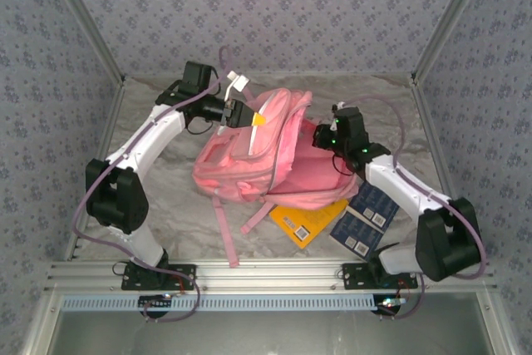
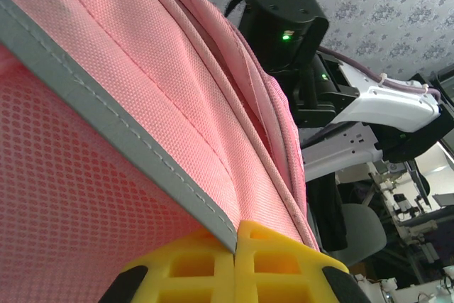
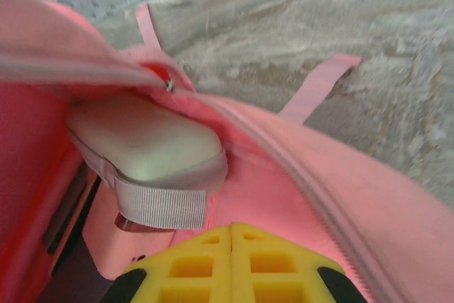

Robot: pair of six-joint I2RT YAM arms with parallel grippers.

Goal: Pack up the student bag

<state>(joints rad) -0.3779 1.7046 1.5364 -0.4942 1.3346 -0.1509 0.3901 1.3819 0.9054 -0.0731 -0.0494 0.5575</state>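
Observation:
The pink student bag (image 1: 249,160) lies in the middle of the table with its main compartment open toward the right. My left gripper (image 1: 252,118) is shut on the bag's grey-trimmed edge (image 2: 106,118) and holds the upper flap up; in the left wrist view the yellow fingertips (image 2: 269,253) pinch that edge at my left gripper (image 2: 235,235). At the bag's mouth my right gripper (image 1: 321,135) is shut, and in the right wrist view my right gripper (image 3: 231,233) has nothing between its fingers. Just ahead of it, inside the bag (image 3: 340,175), lies a pale case (image 3: 142,147) with a grey webbing loop.
A yellow book (image 1: 307,220) lies on the table at the bag's near right edge, partly under it. Two blue books (image 1: 374,203) (image 1: 357,236) lie beside my right arm. Pink straps (image 1: 223,234) trail toward the front rail. Patterned walls close the sides and back.

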